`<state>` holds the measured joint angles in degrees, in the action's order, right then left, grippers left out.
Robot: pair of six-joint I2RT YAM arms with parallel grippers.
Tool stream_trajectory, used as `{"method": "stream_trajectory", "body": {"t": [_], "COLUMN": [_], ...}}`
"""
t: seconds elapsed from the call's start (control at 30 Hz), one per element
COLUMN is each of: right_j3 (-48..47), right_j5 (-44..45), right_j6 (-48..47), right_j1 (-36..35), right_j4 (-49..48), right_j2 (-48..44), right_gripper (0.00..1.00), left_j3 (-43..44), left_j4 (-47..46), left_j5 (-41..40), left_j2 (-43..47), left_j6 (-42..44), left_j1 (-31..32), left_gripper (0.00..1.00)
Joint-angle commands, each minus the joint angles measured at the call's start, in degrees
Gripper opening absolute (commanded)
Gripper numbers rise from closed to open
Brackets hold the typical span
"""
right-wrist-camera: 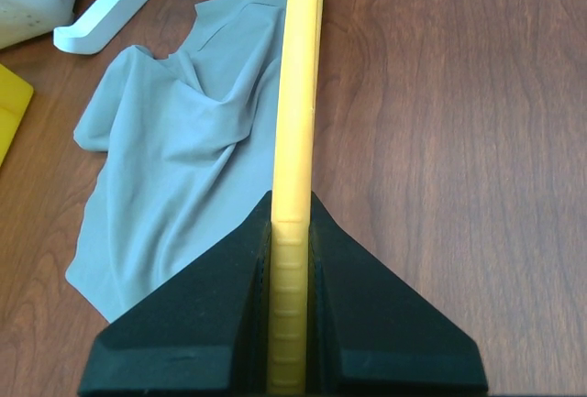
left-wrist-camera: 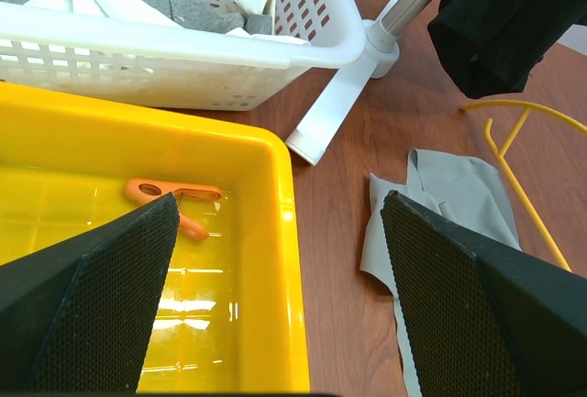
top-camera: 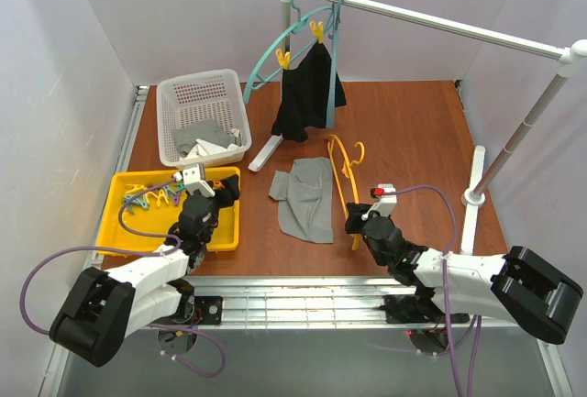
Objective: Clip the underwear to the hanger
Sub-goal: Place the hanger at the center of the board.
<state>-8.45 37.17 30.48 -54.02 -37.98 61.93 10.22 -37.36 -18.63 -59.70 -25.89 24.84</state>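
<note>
1. Right pincer (right-wrist-camera: pixel 288 228) is clenched on the near end of the yellow hanger (right-wrist-camera: pixel 298 94); the black fingers (right-wrist-camera: pixel 206 324) press on both sides of the thin bar.
2. The hanger runs away from the pincer toward the far side of the surface (top-camera: pixel 413 140); its hook end points toward the rail stand; I cannot tell if the far end rests on the wood or is a bit lifted.
3. The grey underwear (top-camera: pixel 307 197) lies flat and a little crumpled on the surface, in the middle, between the two arms; the hanger goes along its right edge and covers a bit of it.
4. Left pincer (left-wrist-camera: pixel 278 209) is released, with its fingers far apart; it hangs over the right side of the yellow tray (left-wrist-camera: pixel 138 117).
5. An orange clip (left-wrist-camera: pixel 174 193) lies in the tray, near the left finger; more clips of many colours (top-camera: pixel 151 197) lie in the left part of the tray.
6. A white basket (top-camera: pixel 170 122) with grey and white clothes sits just behind the tray.
7. A black garment (top-camera: pixel 307 94) hangs from a teal hanger (top-camera: pixel 275 53) on the white rail (top-camera: pixel 431 21) at the back, held by yellow clips.
</note>
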Motion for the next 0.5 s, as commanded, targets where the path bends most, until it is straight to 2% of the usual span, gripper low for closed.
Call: {"method": "stream_trajectory", "body": {"t": [0.0,0.23,0.47], "right_j3": [0.4,0.1,1.4], "right_j5": [2.5,-1.1,-1.4], "right_j6": [0.7,4.3,5.6], "right_j1": [0.0,-0.1,-0.2], "right_j4": [-2.5,-2.5,-2.5], "right_j2": [0.4,8.4,10.4], "right_gripper": [0.01,0.01,0.06], "left_j3": [0.2,-0.6,-0.7], "left_j4": [-1.0,-1.4,-0.8], "left_j5": [-0.2,2.2,2.3], "left_j2": [-0.9,1.1,2.9], "left_j6": [0.6,0.8,1.0], "left_j1": [-0.4,-0.4,-0.3], "left_gripper": [0.82,0.82,0.83]}}
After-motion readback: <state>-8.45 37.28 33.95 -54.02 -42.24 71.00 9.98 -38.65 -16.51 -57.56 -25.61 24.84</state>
